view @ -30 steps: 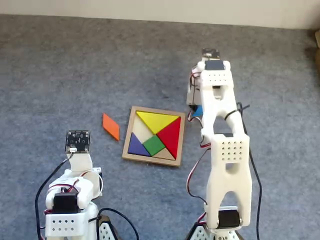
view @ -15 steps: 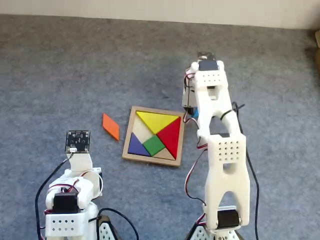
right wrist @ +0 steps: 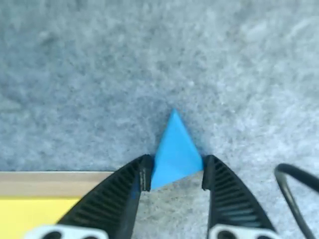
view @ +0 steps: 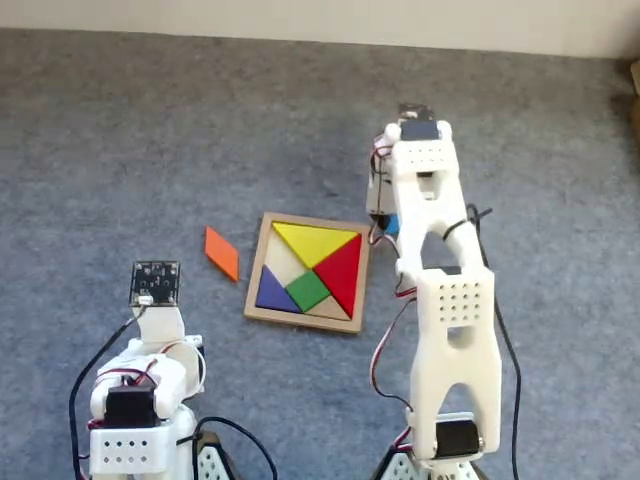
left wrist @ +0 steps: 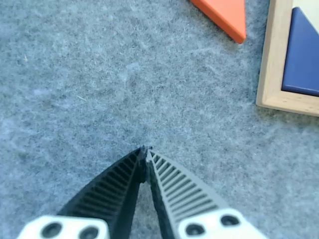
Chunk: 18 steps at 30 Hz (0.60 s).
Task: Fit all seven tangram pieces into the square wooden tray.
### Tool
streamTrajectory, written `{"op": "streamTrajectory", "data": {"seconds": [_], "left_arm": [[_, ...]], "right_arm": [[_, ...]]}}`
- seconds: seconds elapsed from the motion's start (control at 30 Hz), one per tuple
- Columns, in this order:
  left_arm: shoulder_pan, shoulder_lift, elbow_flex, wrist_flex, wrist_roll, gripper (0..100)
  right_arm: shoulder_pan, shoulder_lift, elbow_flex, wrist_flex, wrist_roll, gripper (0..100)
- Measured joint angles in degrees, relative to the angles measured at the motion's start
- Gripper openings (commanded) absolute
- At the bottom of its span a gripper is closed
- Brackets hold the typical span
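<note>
The right fingers [right wrist: 130, 191] clasp a light-blue triangle [right wrist: 174, 149] just beside the wooden tray [right wrist: 50, 183]; the left fingers [left wrist: 174, 184] are clenched empty near the orange parallelogram [left wrist: 224, 12].

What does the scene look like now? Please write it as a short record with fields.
tray: square wooden tray on grey carpet, partly filled
in tray: yellow triangle, red triangle, green square, dark blue triangle
on carpet: orange parallelogram, beside the tray, not touching it
right gripper: shut on light blue triangle, just outside the tray's rim
left gripper: shut, holding nothing, above bare carpet
</note>
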Motion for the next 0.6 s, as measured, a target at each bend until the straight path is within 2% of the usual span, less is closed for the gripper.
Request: {"op": "streamTrajectory", "data": {"seconds": [0.6], "left_arm": [[0.0, 0.0, 0.0, 0.0, 0.0, 1]], "right_arm": [[0.0, 0.0, 0.0, 0.0, 0.0, 14.7]]}}
